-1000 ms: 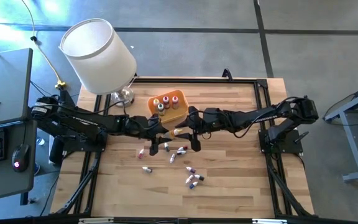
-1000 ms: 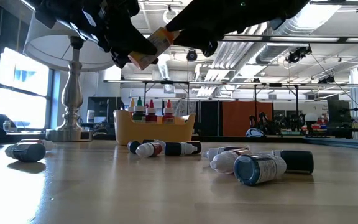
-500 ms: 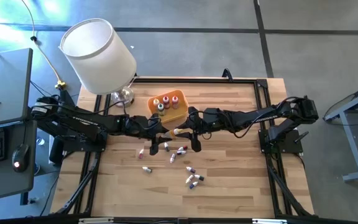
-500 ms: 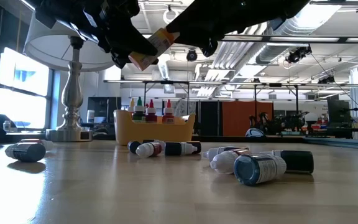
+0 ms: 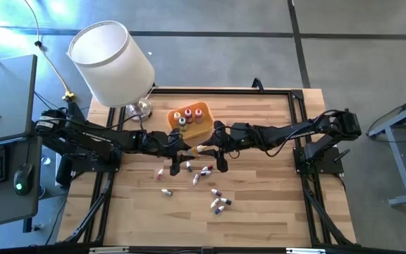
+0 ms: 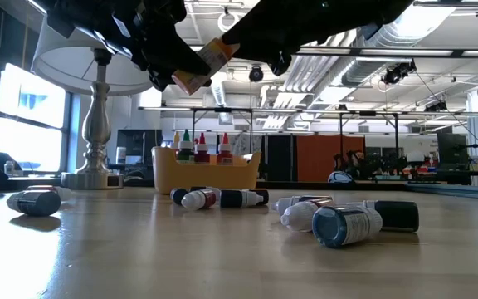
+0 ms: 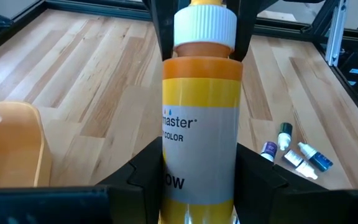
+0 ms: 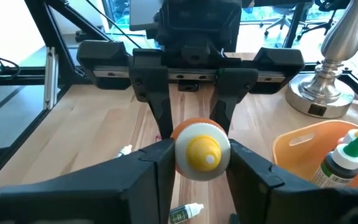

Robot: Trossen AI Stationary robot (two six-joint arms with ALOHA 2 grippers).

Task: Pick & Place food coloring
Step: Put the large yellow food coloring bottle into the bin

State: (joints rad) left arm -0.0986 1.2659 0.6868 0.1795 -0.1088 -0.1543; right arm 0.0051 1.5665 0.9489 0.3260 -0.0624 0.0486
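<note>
Right now both grippers share one yellow food coloring bottle [image 7: 199, 118], held in the air above the table [image 5: 259, 204] midway between the two arms. Its long axis runs along the line joining them: the body sits pinched in the left gripper [image 7: 197, 180], while the white cap [image 8: 202, 149] points straight into the right gripper [image 8: 197, 163], whose fingers are pressed against the cap end from both sides. So the bottle lies dead ahead of each gripper, and neither arm is nearer than the other; the coming move, I judge, turns on which gripper lets go so the other can carry it to the orange tray [image 5: 201, 128] just beyond them.

From the high view the bottle shows as a small pale shape between dark fingers, and the grip can be read there. The left wrist view gives the label and the far fingers flanking the cap; the right wrist view shows the cap head-on and bottles standing in the tray. The low view shows the bottle tilted, well clear of the loose bottles [image 6: 338, 220] lying on the wood, though contact at the cap is probably, not certainly, firm
</note>
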